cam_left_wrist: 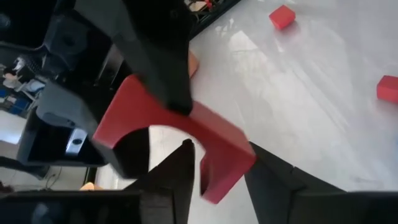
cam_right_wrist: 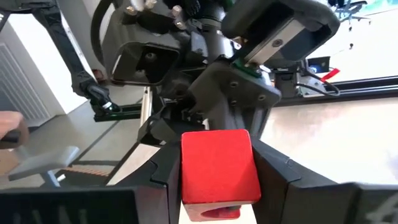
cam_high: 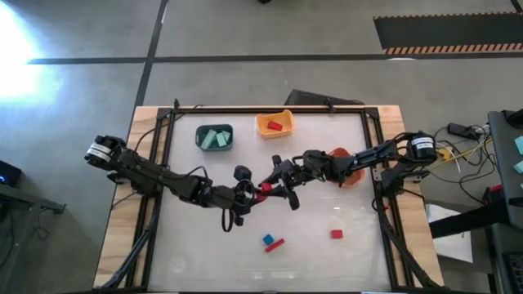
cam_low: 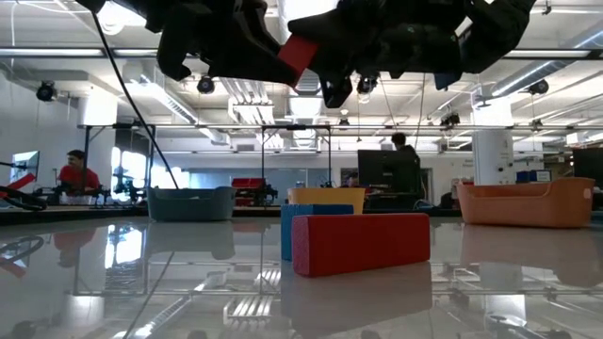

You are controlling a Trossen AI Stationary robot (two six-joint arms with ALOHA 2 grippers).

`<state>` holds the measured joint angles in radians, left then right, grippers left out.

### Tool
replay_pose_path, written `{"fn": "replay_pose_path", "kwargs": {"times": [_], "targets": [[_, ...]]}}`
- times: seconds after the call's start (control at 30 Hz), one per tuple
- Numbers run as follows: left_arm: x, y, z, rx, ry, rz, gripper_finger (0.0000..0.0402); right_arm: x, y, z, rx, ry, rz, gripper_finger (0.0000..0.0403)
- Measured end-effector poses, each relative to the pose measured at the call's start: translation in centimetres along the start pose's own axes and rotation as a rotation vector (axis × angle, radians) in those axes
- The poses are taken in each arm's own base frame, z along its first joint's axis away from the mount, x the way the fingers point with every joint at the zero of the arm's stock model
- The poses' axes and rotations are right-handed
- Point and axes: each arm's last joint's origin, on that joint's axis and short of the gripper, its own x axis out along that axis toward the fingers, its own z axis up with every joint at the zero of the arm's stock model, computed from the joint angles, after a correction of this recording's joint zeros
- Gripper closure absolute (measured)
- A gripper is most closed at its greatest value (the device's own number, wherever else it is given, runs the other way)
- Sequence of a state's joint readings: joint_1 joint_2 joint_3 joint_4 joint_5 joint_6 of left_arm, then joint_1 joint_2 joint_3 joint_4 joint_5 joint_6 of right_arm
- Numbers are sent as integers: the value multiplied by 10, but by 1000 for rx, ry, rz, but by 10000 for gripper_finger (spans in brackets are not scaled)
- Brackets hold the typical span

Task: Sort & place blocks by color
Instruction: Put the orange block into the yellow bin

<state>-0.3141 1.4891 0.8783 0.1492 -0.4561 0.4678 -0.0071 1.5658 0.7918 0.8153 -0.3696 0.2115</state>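
While both grippers meet mid-table, red arch block (cam_left_wrist: 186,140) between right gripper (cam_right_wrist: 217,168) fingers.

I can read no text, label or number anywhere; any markings seem too blurred to make out.

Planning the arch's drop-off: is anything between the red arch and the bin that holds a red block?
Nothing visible. The arch hangs mid-table between the left claw and the right claw, which grips it. Only table lies between it and the yellow-orange bin holding the red block.
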Motion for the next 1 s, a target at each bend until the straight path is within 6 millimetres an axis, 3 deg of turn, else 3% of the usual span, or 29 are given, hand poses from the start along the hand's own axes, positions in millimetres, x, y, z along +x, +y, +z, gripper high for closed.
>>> {"fn": "replay_pose_path", "kwargs": {"times": [0.23, 0.37, 0.6, 0.77, 1.0], "targets": [[-1, 0, 0, -43, 7, 12, 232, -5, -6, -2, 36, 67, -29, 283], [-12, 6, -2, -31, 30, 13, 200, -12, -13, -7, 97, 172, -91, 283], [-44, 20, -10, -103, -18, 37, 187, -20, -20, -4, 46, 407, -454, 283], [-60, 20, -28, -168, -116, 80, 187, -21, -32, 16, -81, 544, -691, 283], [-78, 19, -54, -250, -242, 176, 187, -28, -70, 61, -177, 511, -788, 283]]}}
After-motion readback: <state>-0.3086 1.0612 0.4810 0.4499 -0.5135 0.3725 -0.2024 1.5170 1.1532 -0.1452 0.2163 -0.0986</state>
